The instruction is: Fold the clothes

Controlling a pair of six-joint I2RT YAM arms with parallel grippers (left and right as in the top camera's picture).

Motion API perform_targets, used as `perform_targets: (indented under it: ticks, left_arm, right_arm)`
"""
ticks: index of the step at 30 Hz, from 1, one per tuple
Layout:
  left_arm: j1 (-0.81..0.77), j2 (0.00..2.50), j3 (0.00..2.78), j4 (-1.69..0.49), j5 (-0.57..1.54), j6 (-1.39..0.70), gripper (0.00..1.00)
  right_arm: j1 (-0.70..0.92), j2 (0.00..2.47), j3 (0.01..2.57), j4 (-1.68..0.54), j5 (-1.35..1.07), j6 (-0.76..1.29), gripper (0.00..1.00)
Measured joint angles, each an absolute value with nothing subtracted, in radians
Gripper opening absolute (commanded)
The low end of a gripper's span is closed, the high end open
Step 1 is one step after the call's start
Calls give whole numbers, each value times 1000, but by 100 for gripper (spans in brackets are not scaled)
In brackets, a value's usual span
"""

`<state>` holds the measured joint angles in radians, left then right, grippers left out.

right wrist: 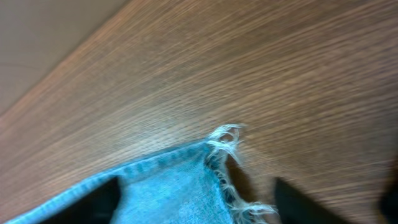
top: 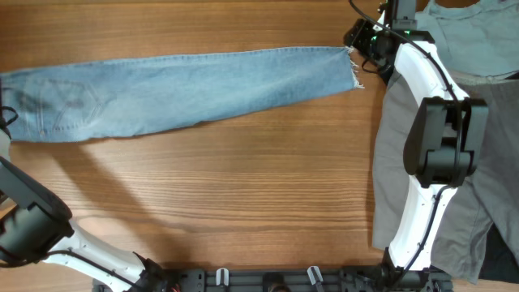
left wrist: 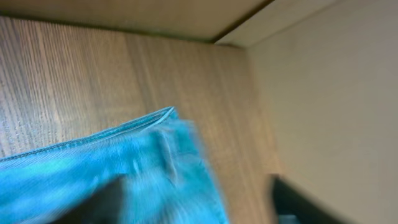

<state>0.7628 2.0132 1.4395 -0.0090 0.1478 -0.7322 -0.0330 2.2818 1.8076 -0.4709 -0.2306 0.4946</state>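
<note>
- Currently looking at the jeans [top: 178,85] spread flat along the far side of the table [top: 243,203], leg on leg, with the waistband [top: 6,105] at the far left edge and the frayed hems [top: 353,69] toward the right.
- Left gripper [left wrist: 196,202] over the waistband end: jaws wide apart, gripping nothing, denim lying loose below them.
- Right gripper [right wrist: 199,199] over the hem corner: likewise spread wide, clamped on nothing.
- Likely to go wrong by pinching only the upper layer, letting the lower leg slide out and spoiling the fold.
- Could lose the hem by closing on loose fray rather than solid cloth.
- Might skew the fold by lifting one end sooner or higher than the other.
- Risk of dragging the waistband off the table's left edge.
- Also risks snagging the grey trousers [top: 389,162] under the right arm, or the pale teal shirt [top: 470,32] just behind.
</note>
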Motion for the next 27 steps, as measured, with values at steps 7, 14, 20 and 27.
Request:
perform_targets:
  ticks: [7, 14, 20, 27]
  left_arm:
    - [762, 2018, 1443, -244, 156, -485, 100]
    - [773, 2018, 1444, -465, 187, -366, 98]
    - [772, 2018, 1444, -561, 339, -315, 95]
    - [773, 1984, 1444, -645, 381, -281, 94]
  right_arm:
    - [-74, 2281, 1809, -630, -295, 435, 100]
    - [-59, 2282, 1787, -729, -316, 391, 93]
    - [1, 2290, 1722, -584, -316, 337, 4]
    - [-4, 2293, 1710, -638, -272, 335, 4]
